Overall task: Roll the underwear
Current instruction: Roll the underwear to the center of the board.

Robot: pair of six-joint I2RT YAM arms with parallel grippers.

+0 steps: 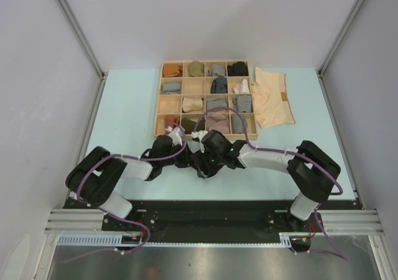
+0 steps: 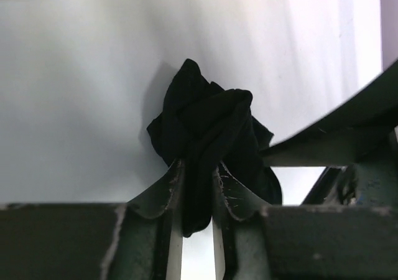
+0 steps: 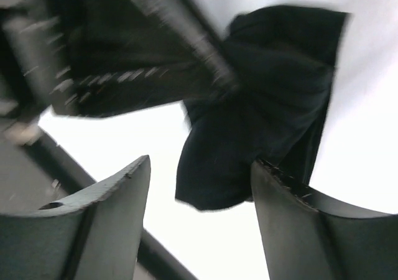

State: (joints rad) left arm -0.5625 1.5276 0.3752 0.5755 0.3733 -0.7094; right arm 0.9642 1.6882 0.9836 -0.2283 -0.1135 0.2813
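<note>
The left gripper [image 2: 198, 168] has its fingers drawn close together and pinches a fold of the black underwear [image 2: 208, 124], with the cloth passing down between the two pads. The garment is bunched into a loose, knotted lump just ahead of the fingertips and rests on the pale table [image 1: 124, 112]. The right gripper [image 3: 200, 162] has its fingers spread wide. One hanging edge of the black cloth lies in the gap between them, against or very near one finger, and is not clamped. The right wrist view is blurred. The dark shape at its upper left is probably the left gripper, but this cannot be confirmed. In the overhead view both arms converge at the near centre of the table, just in front of the wooden divider tray [image 1: 157, 106], and their bodies hide most of the black garment. The cream underwear [image 1: 273, 99] lies spread flat on the table, just beside the right side of the tray. A rust-orange underwear roll [image 1: 172, 71] occupies the far left corner compartment. Most of the other compartments hold small cloth bundles [image 1: 219, 84] in grey, olive, striped and other fabrics.
</note>
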